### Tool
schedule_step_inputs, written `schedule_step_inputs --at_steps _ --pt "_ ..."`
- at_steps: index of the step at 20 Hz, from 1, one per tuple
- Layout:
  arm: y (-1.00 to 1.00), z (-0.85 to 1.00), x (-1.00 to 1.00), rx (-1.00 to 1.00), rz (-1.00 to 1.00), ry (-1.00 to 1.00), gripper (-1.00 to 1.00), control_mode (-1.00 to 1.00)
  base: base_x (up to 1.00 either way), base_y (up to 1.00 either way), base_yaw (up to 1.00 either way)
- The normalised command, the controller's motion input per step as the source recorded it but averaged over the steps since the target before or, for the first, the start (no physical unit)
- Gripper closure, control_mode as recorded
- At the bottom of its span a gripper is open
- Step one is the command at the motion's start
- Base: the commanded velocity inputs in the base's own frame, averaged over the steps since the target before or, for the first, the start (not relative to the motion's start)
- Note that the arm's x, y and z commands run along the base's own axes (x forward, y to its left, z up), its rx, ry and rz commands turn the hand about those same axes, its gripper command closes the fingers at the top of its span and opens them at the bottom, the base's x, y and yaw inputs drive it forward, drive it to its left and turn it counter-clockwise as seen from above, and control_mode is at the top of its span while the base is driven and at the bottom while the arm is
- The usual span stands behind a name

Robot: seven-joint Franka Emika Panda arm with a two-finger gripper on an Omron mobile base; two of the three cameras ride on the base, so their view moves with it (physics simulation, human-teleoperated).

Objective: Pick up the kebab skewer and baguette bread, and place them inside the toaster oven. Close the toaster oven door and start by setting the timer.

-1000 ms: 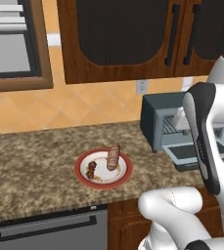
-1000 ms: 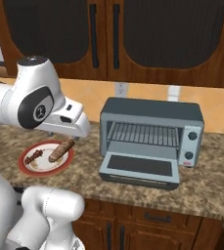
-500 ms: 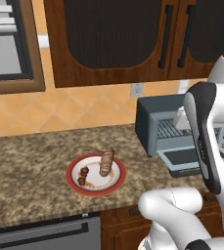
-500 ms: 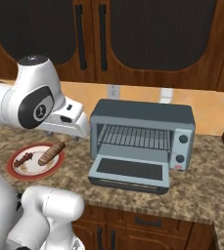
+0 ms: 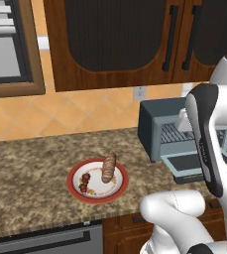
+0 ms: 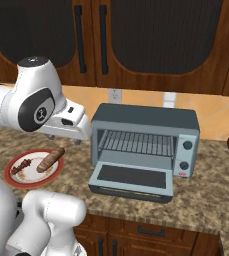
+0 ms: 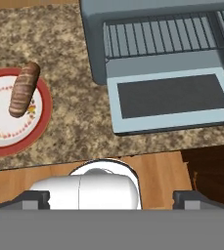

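I see the short brown scored baguette bread (image 5: 108,168) lying on a round white plate with a red rim (image 5: 74,174), and the thin kebab skewer with dark red and brown chunks (image 5: 85,181) lies just beside it on the same plate, on the loaf's left in my left base view. The blue-grey metal toaster oven (image 6: 146,120) stands well to the right of the plate on the speckled brown granite table (image 5: 26,168); its grey-framed toaster oven door with the dark glass window (image 6: 132,177) is dropped open and lies flat, with the wire rack (image 6: 136,143) bare behind it and two round knobs (image 6: 187,145) on the right-hand panel. Dark wooden cabinets with black bar handles (image 6: 78,37) hang above, an orange tiled backsplash with a white wall outlet (image 5: 139,93) runs behind the table, and brown cupboard fronts sit under its edge. My pincer (image 7: 112,199) hangs high above the table's front edge with its dark fingertips (image 7: 34,199) spread wide and nothing between them, the plate to one side below it and the open door to the other. Against the frames from a second ago the whole scene has slid sideways, so my base has driven; the plate, loaf, skewer and oven keep their places relative to each other.
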Motion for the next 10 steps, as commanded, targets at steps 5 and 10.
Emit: schedule_step_inputs --at_steps 5,10 --pt "-0.85 -0.10 -0.08 0.07 0.03 -0.16 -1.00 -1.00 0.00 0.00 0.00" --pt "-1.00 -0.19 -0.08 0.04 0.08 -0.17 -1.00 -1.00 0.00 0.00 0.00"
